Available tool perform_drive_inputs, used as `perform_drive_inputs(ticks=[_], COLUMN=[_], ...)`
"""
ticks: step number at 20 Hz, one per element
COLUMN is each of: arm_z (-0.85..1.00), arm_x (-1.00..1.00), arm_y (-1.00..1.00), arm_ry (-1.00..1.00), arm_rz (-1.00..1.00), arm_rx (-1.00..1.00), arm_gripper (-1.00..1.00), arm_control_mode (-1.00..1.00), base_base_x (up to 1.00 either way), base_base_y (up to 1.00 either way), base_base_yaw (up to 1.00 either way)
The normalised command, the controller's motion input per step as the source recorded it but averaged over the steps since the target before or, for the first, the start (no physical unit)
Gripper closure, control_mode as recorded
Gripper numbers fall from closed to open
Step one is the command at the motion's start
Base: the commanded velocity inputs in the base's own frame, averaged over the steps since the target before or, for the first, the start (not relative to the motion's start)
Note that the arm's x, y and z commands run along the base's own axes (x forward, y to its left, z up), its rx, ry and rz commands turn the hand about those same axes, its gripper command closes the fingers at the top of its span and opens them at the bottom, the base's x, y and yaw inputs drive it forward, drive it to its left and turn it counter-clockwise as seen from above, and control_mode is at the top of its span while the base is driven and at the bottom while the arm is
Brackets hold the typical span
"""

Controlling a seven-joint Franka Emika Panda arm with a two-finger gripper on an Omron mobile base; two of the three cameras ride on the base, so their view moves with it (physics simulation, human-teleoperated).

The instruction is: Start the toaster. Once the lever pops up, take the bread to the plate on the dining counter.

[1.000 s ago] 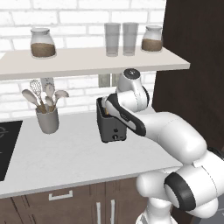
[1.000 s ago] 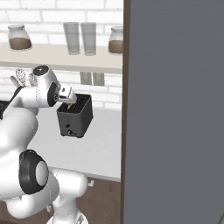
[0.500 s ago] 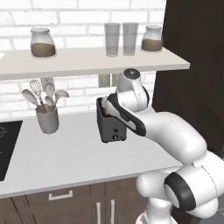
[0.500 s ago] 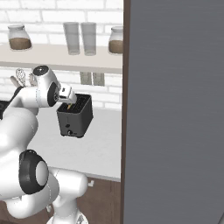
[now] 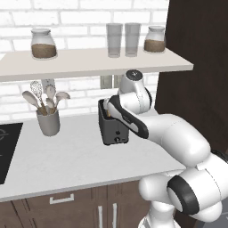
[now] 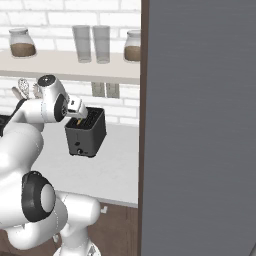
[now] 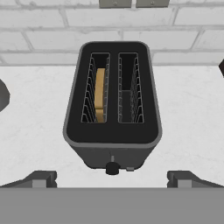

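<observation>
One white bench (image 5: 67,160) carries the things, with a brick wall behind it and one tall dark cabinet (image 5: 196,67) closing its right end; in the right base view that cabinet's grey side blocks the right half. One shelf (image 5: 89,60) runs above the bench and holds two jars (image 5: 43,43) and two glasses (image 5: 120,39). One grey utensil cup (image 5: 48,121) stands on the bench well to the left of the toaster, and the corner of one black cooktop (image 5: 6,149) sits at the far left edge.

One toaster (image 7: 113,105) stands on the bench just before the wall, near the cabinet end. Bare bench lies in front of it and on its left side, up to the cup; the front edge of the bench is well clear of it. The toaster's long axis runs from wall to front edge, its knob (image 7: 112,168) facing the robot, its two slots lying along that axis. One slice of bread (image 7: 100,94) stands on edge in the left slot as the hand view shows it; the other slot holds nothing.

One gripper (image 7: 112,179) hovers above the toaster's front end, its jaws released and spread wide, grasping nothing, one fingertip (image 7: 39,178) on each side of the knob end.
</observation>
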Motion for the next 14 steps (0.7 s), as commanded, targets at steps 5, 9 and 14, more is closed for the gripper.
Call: perform_drive_inputs(ticks=[5,9,14], arm_z=[0.00,0.00,0.00], arm_x=[0.00,0.00,0.00], arm_y=[0.00,0.00,0.00], arm_ry=[0.00,0.00,0.00], arm_rz=[0.00,0.00,0.00], arm_rx=[0.00,0.00,0.00], arm_gripper=[-1.00,-1.00,-1.00], arm_control_mode=[-1.00,-1.00,-1.00], base_base_x=[0.00,0.00,0.00], base_base_y=[0.00,0.00,0.00], base_base_yaw=[0.00,0.00,0.00])
